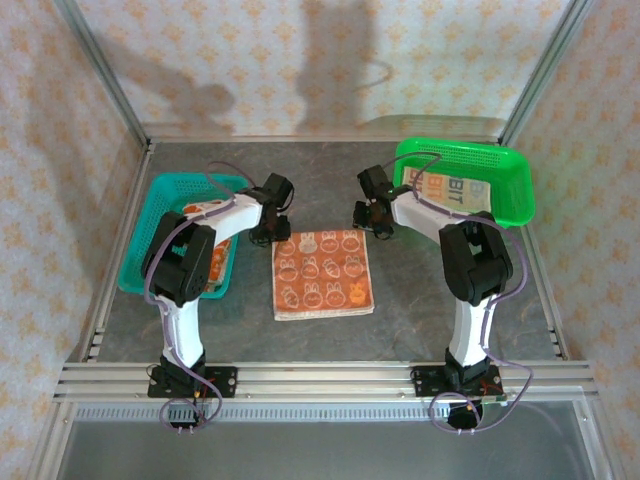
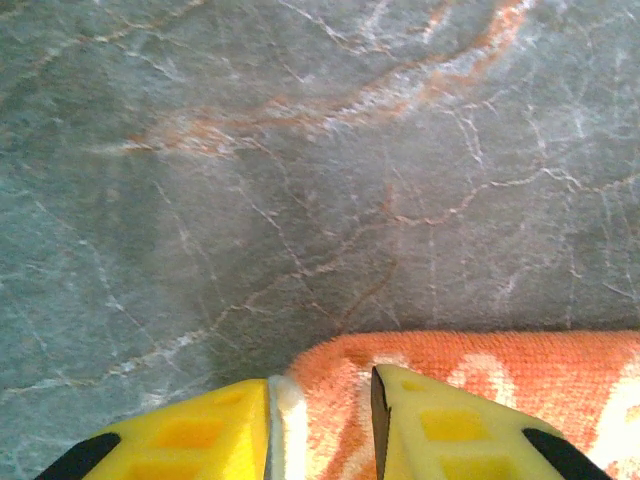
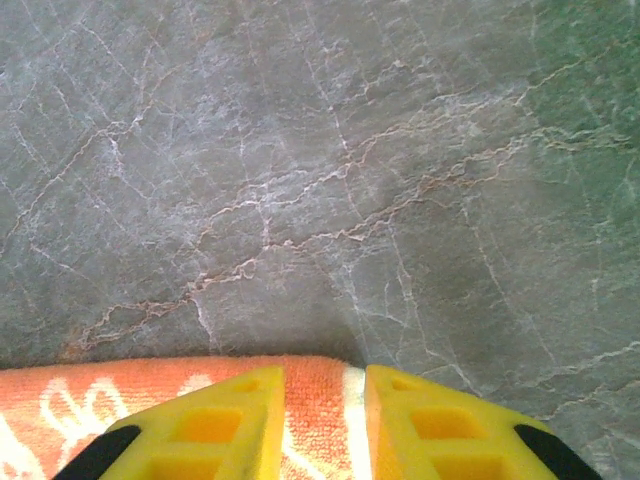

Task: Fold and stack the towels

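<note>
An orange towel (image 1: 323, 273) is laid flat and folded at the middle of the table (image 1: 320, 190), its edges roughly square to the table front. The left gripper (image 2: 320, 388) is held at the towel's far left corner, fingers slightly parted, with the white edge seen in the gap. The right gripper (image 3: 323, 378) is placed likewise at the far right corner, fingers slightly parted. Bare table is left beyond the towel's far and near edges. A teal basket (image 1: 138, 245) is set left of the towel. A green basket (image 1: 522, 192) is set to its far right, with a cream towel (image 1: 455, 190) inside. Both baskets are kept apart from the towel.
</note>
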